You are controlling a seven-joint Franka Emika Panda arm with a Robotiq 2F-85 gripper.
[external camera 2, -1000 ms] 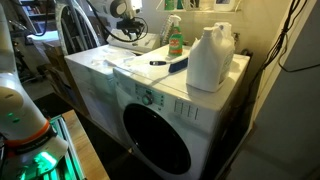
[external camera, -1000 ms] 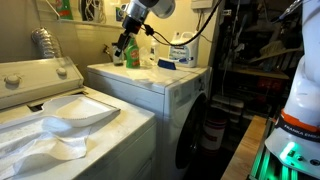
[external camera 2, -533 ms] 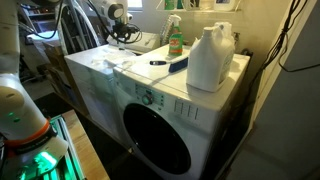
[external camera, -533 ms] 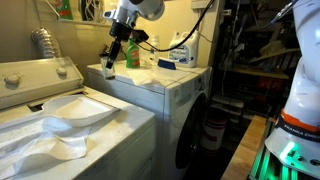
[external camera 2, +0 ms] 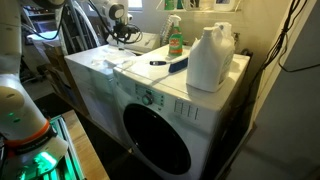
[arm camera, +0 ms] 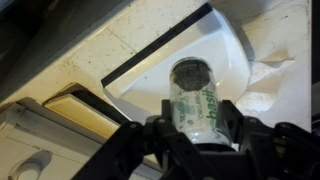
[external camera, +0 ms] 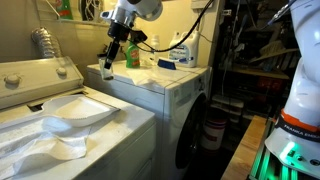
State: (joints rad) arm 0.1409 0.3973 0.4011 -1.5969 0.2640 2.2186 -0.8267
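Note:
My gripper [arm camera: 195, 128] is shut on a small clear jar [arm camera: 194, 98] with a dark lid and green "basil" lettering, one finger on each side of it. In both exterior views the gripper [external camera: 108, 63] [external camera 2: 119, 37] hangs just above the top-load washer beside the white front-load machine, near the gap between them. The jar is visible in exterior view 1 but hard to make out in exterior view 2. In the wrist view a white, dark-edged dustpan and crumpled paper lie under the jar.
A green spray bottle [external camera: 133, 52] [external camera 2: 175, 40], a large white jug [external camera 2: 210, 58], a blue brush head [external camera: 180, 50], a dark pen-like item [external camera 2: 158, 62] and crumpled paper [arm camera: 275, 75] sit on the machine's top. White cloth [external camera: 65, 122] lies on the neighbouring top-load washer.
Between one second and half a second ago the gripper carried the jar sideways from beside the green bottle toward the top-load washer and lowered a little. Since then it has barely moved.

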